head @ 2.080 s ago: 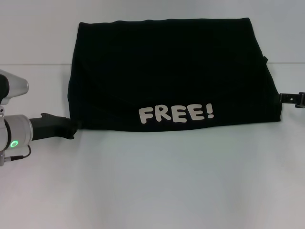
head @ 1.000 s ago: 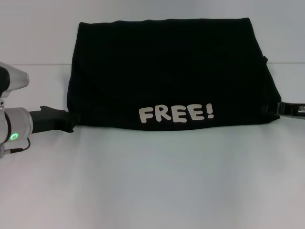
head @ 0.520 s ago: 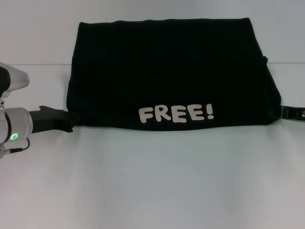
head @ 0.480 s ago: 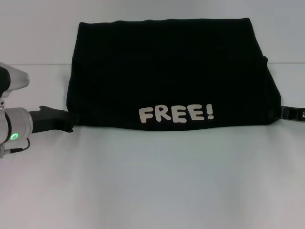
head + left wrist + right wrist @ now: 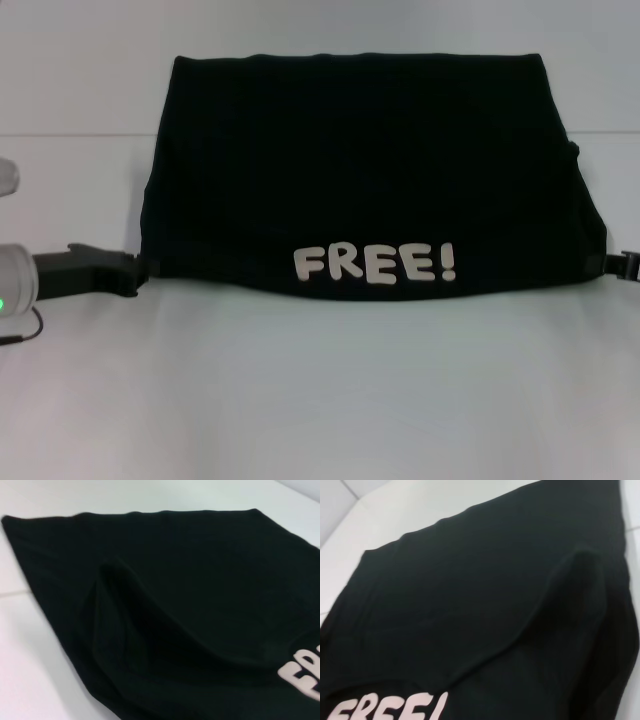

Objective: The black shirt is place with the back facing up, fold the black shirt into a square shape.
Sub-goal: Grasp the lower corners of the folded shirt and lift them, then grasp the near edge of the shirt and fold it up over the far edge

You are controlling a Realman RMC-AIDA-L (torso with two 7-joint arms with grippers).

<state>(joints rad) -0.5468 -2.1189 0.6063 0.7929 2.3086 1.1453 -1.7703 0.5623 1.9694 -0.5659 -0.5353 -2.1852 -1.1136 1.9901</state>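
Observation:
The black shirt lies folded into a wide band on the white table, with the cream "FREE!" lettering along its near edge. My left gripper is at the shirt's near left corner. My right gripper is at the near right corner, mostly cut off by the picture's edge. The cloth looks stretched between them. Both wrist views show the shirt with a raised ridge of cloth running toward the camera; no fingers show there.
The white table extends in front of the shirt and to both sides. A seam line crosses the table behind the left arm.
The shirt has slid toward me and its near corners have spread outward. Both grippers have pulled back and outward with those corners; the right one earlier reached in to the shirt's edge.

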